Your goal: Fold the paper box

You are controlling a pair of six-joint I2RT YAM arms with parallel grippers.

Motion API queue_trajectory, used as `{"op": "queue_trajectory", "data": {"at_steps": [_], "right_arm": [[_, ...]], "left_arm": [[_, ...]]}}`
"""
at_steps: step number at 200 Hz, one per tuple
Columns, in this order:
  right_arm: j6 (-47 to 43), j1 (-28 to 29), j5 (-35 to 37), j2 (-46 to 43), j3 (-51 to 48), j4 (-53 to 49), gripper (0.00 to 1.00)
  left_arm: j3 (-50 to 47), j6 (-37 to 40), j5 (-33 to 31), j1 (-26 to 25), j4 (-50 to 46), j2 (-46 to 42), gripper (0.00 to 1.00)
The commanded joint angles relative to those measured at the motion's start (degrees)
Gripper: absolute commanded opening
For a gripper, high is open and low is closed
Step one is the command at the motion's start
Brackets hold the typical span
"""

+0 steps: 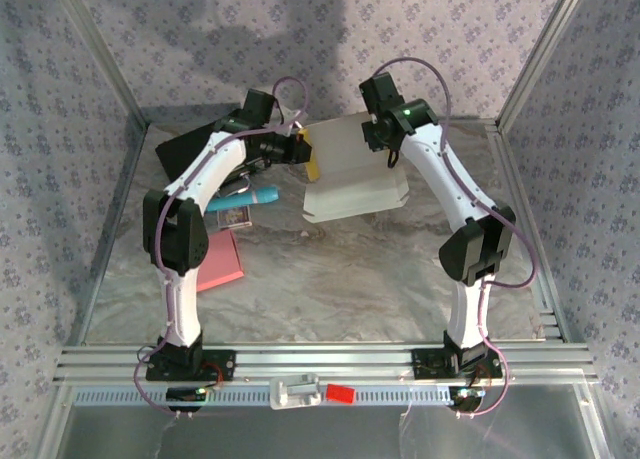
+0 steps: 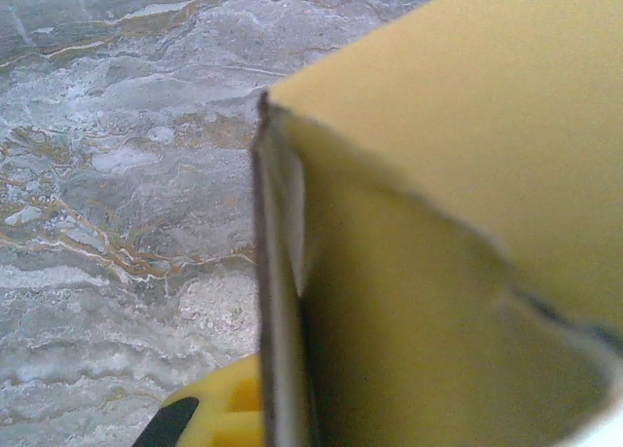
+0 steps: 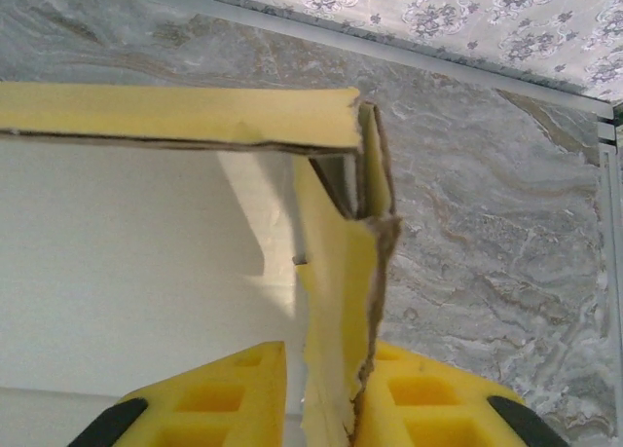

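Top view, far left: black flat item (image 1: 185,151) at upper left of worktop (image 1: 340,279); pink flat item (image 1: 222,264) below it, partly under left arm; teal object (image 1: 256,194) just beside that arm. Left gripper (image 1: 300,147) upper centre, jaws closed tight on yellow wall of paper box (image 1: 350,191); left wrist view shows one yellow finger (image 2: 219,413) against the card edge. Box sits upper centre, white panel flat, between both grippers. Right gripper (image 1: 383,139) at box's upper right corner; right wrist view: jaws narrow either side of torn yellow flap (image 3: 336,301), right finger (image 3: 438,398) touching it, sliver of gap at the other; cannot tell whether it pinches.
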Motion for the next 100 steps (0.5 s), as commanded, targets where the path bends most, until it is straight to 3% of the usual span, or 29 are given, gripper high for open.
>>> {"op": "queue_trajectory", "data": {"at_steps": [1, 56, 100], "right_arm": [[0.9, -0.6, -1.2, 1.6, 1.6, -1.8, 0.24], [1.4, -0.9, 2.1, 1.9, 1.9, -2.1, 0.00], [7.1, 1.5, 18.2, 6.1, 7.1, -8.1, 0.00]], "left_arm": [[2.3, 0.4, 2.4, -0.9, 0.8, -1.4, 0.00], [2.9, 0.1, 2.1, -0.9, 0.7, -1.0, 0.00], [4.0, -2.0, 0.1, -1.7, -1.2, -0.4, 0.00]]}}
